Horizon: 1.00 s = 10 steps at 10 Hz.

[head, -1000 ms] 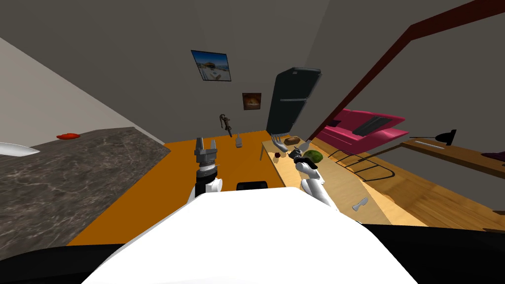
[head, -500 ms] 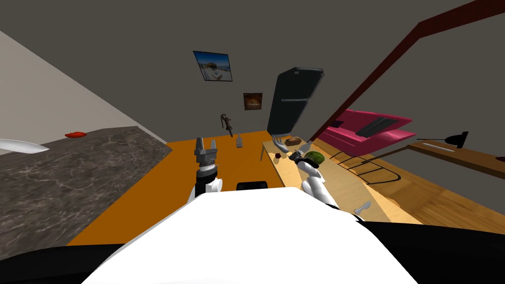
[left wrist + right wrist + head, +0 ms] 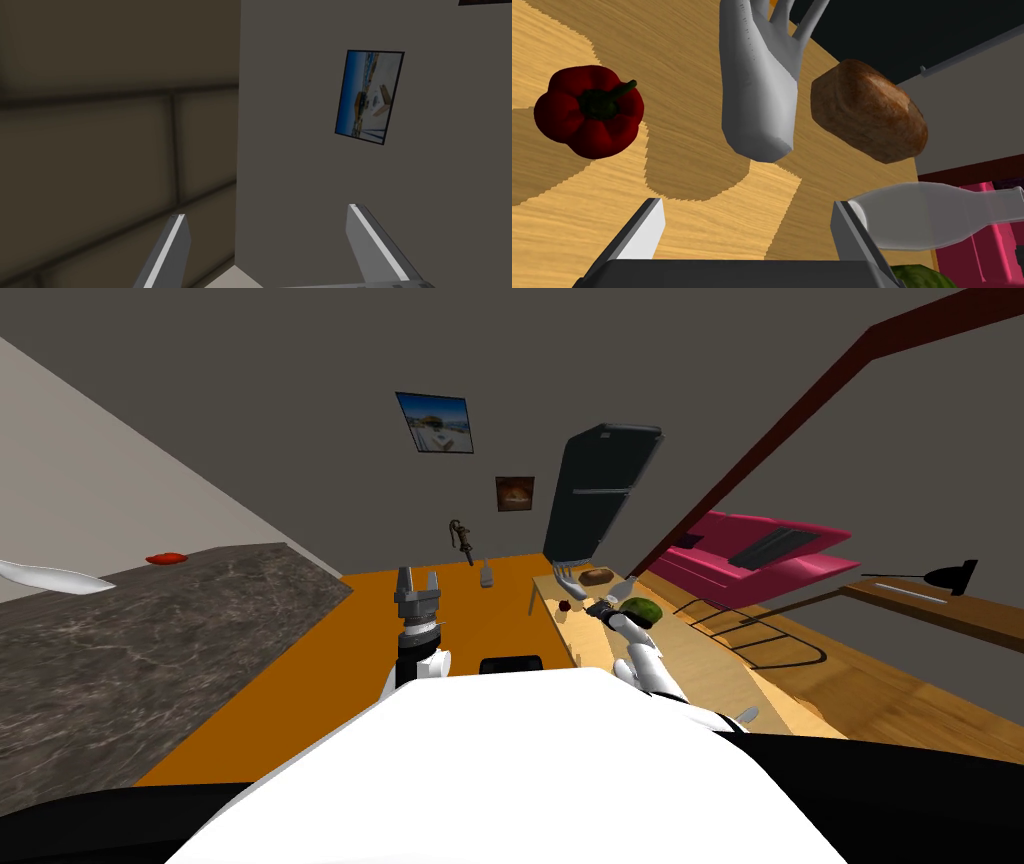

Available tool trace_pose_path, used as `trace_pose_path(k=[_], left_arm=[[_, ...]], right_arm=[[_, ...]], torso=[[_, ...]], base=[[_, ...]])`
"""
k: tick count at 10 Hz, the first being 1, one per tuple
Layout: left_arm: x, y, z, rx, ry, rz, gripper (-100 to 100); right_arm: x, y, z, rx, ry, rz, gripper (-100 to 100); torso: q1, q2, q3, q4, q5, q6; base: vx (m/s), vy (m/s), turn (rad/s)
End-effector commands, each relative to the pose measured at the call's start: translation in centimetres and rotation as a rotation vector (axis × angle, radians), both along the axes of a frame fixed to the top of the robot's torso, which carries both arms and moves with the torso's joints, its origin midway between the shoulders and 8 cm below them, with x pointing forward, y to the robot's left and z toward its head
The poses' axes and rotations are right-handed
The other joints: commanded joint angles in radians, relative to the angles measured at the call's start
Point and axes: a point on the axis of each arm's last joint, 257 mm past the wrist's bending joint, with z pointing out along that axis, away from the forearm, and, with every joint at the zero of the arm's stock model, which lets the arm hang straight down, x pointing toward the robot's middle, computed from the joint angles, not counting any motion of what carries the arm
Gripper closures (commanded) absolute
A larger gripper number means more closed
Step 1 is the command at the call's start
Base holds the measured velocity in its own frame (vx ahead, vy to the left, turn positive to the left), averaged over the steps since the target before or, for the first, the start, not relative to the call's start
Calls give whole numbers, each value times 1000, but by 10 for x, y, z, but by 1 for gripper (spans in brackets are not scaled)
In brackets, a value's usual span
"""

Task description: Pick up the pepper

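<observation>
The dark red pepper (image 3: 589,111) with a green stem lies on the pale wooden table (image 3: 702,235), ahead of my right gripper (image 3: 747,201) and off beyond one finger. That gripper is open, with nothing between its fingers. In the head view the pepper (image 3: 563,606) is a small dark dot just left of my right gripper (image 3: 598,606) at the table's (image 3: 700,673) far end. My left gripper (image 3: 418,588) is raised over the orange floor, and its wrist view shows it (image 3: 265,210) open and empty.
A grey hand-shaped object (image 3: 762,80) stands straight ahead of the right gripper, beside a brown loaf (image 3: 869,117). A pale bottle (image 3: 937,215) lies by one finger, and a green melon (image 3: 640,610) sits near it. A dark fridge (image 3: 600,493) stands behind, and a marble counter (image 3: 150,638) lies left.
The whole head picture has drifted: the counter and desk have slid rightward, so I have turned or moved slightly. My left gripper keeps its place, my right arm has shifted, and both grippers stay open.
</observation>
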Motion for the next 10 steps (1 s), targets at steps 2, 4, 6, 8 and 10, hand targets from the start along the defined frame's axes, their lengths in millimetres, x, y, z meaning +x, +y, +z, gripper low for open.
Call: trace_pose_path(k=[2,4,6,8,10], left_arm=[[0,0,0,0,0,0,0],[0,0,0,0,0,0,0],[0,0,0,0,0,0,0],[0,0,0,0,0,0,0],[0,0,0,0,0,0,0]], right_arm=[[-3,1,-14,144,26,-46,-100],[-7,4,-24,241,44,-75,-100],[-8,10,-30,336,57,-96,-100],[-10,17,-37,435,70,-121,-100],[-12,25,-42,535,76,-146,-100]], torso=[[0,0,0,0,0,0],[0,0,0,0,0,0],[0,0,0,0,0,0],[0,0,0,0,0,0],[0,0,0,0,0,0]], base=[[20,-15,30],[16,-17,31],[20,-18,23],[19,-20,31],[20,-18,24]])
